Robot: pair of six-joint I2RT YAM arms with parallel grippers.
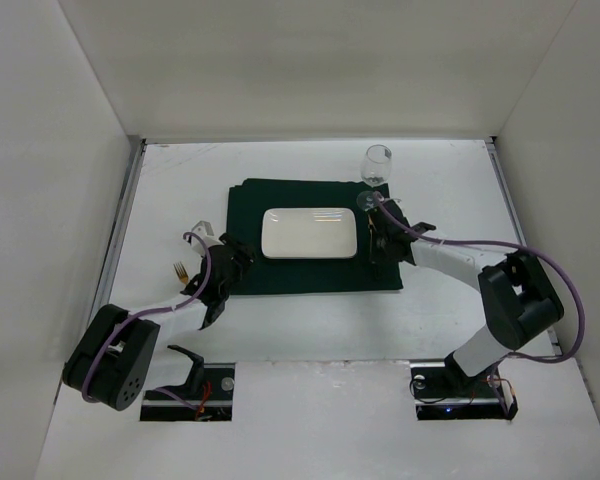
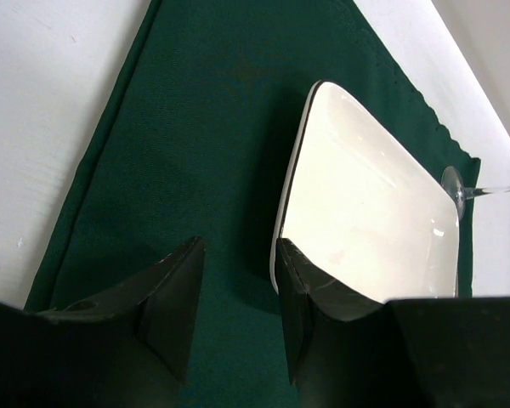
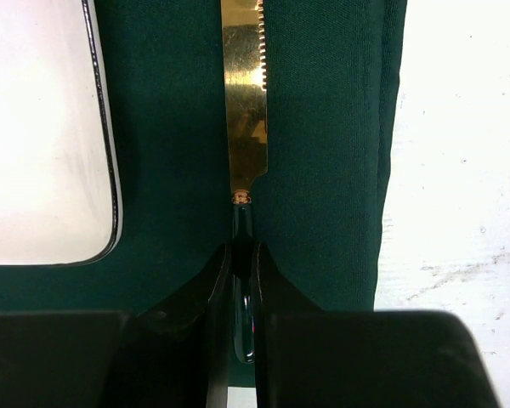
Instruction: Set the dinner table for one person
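Note:
The white dinner table (image 1: 300, 330) carries a dark green placemat (image 1: 248, 270) with a white rectangular plate (image 1: 309, 233) at its middle. My right gripper (image 3: 242, 255) is shut on the dark handle of a gold-bladed knife (image 3: 245, 102), which lies on the placemat (image 3: 323, 127) just right of the plate (image 3: 42, 127). It shows in the top view (image 1: 381, 240) too. My left gripper (image 2: 238, 255) is open and empty over the placemat's left part (image 2: 187, 153), beside the plate (image 2: 365, 204). A gold fork (image 1: 181, 268) lies on the table left of my left gripper (image 1: 225, 272).
A clear wine glass (image 1: 378, 165) stands at the placemat's far right corner; its foot shows in the left wrist view (image 2: 455, 189). White walls enclose the table on three sides. Silver rails (image 1: 120, 230) run along the side edges.

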